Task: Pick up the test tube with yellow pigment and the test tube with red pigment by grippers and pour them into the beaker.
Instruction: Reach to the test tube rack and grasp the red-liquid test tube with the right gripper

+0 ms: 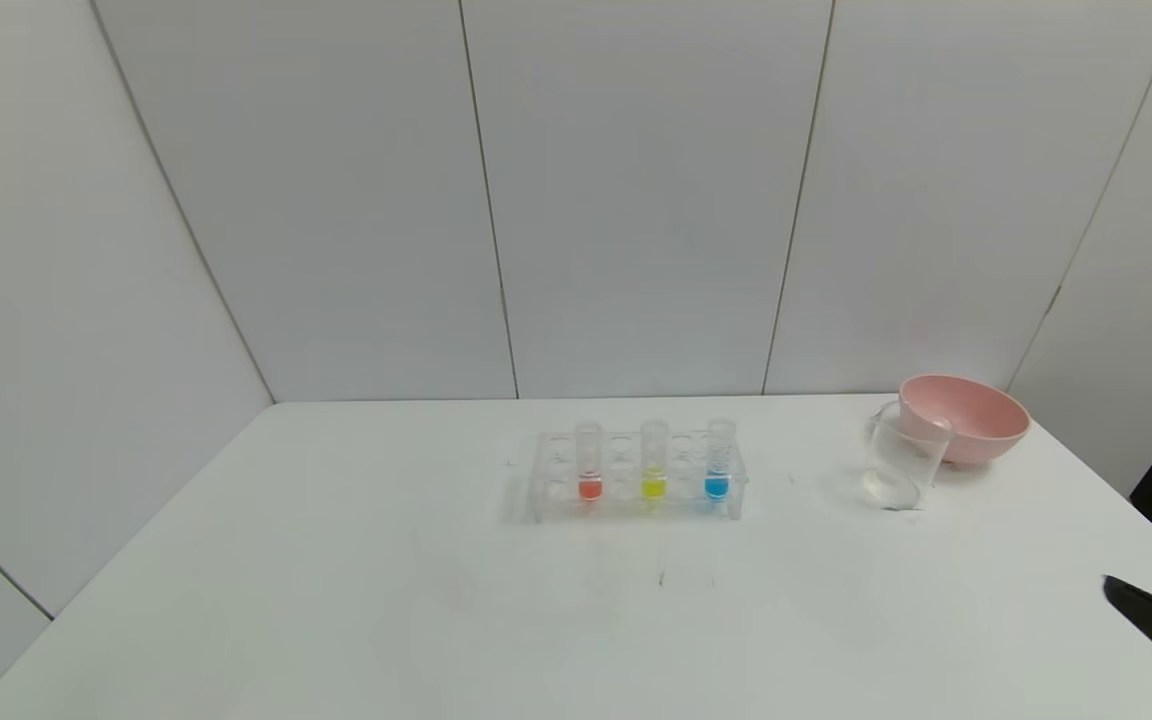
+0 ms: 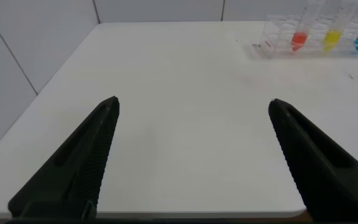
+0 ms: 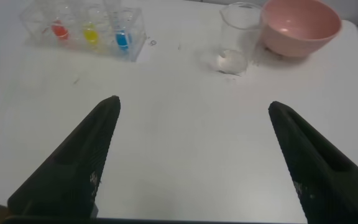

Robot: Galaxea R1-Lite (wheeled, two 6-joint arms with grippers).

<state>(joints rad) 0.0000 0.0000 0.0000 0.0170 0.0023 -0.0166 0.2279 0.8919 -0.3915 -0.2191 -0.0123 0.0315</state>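
Rack position: the clear tube rack (image 1: pixel 636 478) stands mid-tabletop (image 1: pixel 336 560), its long axis running left to right across the robot's front.
Red tube: the test tube with red pigment (image 1: pixel 589 462) stands upright in the rack's left end; a little red-orange liquid sits at its bottom.
Yellow tube: the test tube with yellow pigment (image 1: pixel 653 460) stands upright in the middle, between the red tube and a blue tube (image 1: pixel 719 460); bright yellow liquid at its bottom.
Beaker: the beaker (image 1: pixel 902 458) stands upright to the right of the rack, well apart from it, just in front of a pink bowl (image 1: pixel 966 417); it appears empty.
Left pincer: the left pincer (image 2: pixel 194 152) hangs over the near left tabletop with fingers spread wide and nothing between them; the rack lies ahead of it and to its right.
Right pincer: the right pincer (image 3: pixel 194 152) sits over the near right tabletop, fingers likewise wide apart and empty; the rack lies ahead and to its left, the beaker ahead.
Governing relation: judged from the layout, the left arm is nearer the red tube, the right arm nearer the beaker; both tubes are vertical, so a grasp should close across the upper glass.
Progress: no tube lifted yet.
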